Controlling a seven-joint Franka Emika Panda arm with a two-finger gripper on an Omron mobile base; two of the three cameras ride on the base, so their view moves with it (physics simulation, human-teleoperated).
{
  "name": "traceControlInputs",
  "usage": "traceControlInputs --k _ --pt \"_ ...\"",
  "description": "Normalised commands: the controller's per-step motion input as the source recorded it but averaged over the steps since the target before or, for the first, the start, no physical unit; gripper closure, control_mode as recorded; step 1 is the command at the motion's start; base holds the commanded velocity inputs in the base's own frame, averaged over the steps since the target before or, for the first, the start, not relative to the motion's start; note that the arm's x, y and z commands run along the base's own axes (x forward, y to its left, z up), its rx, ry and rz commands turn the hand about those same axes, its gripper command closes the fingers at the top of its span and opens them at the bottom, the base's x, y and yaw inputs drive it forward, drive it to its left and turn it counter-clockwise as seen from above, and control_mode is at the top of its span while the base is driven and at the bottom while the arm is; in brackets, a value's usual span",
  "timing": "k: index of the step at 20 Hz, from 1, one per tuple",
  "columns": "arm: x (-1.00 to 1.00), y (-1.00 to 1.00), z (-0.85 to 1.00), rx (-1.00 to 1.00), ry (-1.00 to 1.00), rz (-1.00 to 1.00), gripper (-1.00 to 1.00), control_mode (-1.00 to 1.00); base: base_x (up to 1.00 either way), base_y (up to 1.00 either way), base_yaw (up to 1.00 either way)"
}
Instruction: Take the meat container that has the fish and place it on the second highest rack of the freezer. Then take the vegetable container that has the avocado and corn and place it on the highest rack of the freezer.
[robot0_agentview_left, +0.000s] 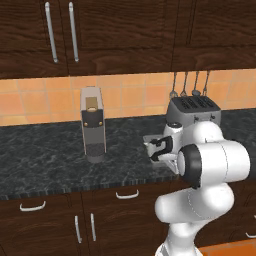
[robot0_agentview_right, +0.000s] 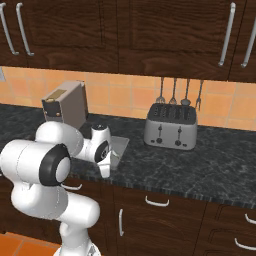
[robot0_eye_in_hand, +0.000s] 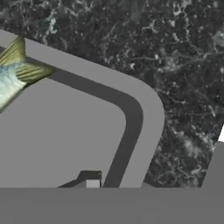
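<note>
- Fingers (robot0_eye_in_hand: 153, 186) straddle the rim of the tray (robot0_eye_in_hand: 57, 131) at its rounded corner in the hand view: one tip (robot0_eye_in_hand: 89, 181) sits inside over the tray floor, the other (robot0_eye_in_hand: 216, 168) outside over the dark tabletop (robot0_eye_in_hand: 183, 57). They stand apart with the rim between them, not yet closed on it.
- My judgement is that the step in hand is grasping the tray by this rim, so the fingers should come down until the rim sits well between the tips, then close firmly.
- A grip at a corner puts the load off-centre. The tray may tilt once lifted, so it should rise slowly and stay level, or the fish (robot0_eye_in_hand: 17, 72) could slide.
- The fish lies at the far left of the hand view with its tail fin over the tray wall, well apart from the fingers, so closing should not catch it.
- In the left base view, the coffee machine (robot0_agentview_left: 93, 125) stands left of the tray (robot0_agentview_left: 148, 140). The wrist hides most of the tray, and the toaster (robot0_agentview_left: 194, 110) is behind it.
- The right base view shows the tray (robot0_agentview_right: 119, 144) as a pale slab on the tabletop beside the coffee machine (robot0_agentview_right: 65, 107), with the toaster (robot0_agentview_right: 171, 126) well apart to the right.
- Both base views give the tray's place on the tabletop, but not the fish or the fingers' gap, which the hand view supplies.
- I see no freezer and no bowl, so the carry route cannot be judged.
</note>
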Motion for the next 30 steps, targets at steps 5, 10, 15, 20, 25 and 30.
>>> traceControlInputs --k 5,10,15,20,25,30 --pt "-0.35 -0.02 0.72 0.0 -0.18 -0.03 1.0 -1.0 0.0 0.0 0.0" --pt "-0.13 -0.02 1.0 0.0 -0.15 0.0 1.0 -1.0 0.0 0.0 0.0" --pt "0.0 -0.07 1.0 0.01 0.0 0.03 1.0 -1.0 0.0 0.0 0.0" --pt "-0.1 -0.18 1.0 0.05 0.07 0.03 1.0 -1.0 0.0 0.0 0.0" --pt "-0.39 -0.15 1.0 0.1 0.22 0.01 1.0 -1.0 0.0 0.0 0.0" --pt "-0.74 -0.03 0.93 0.11 0.28 0.0 1.0 -1.0 0.0 0.0 0.0"
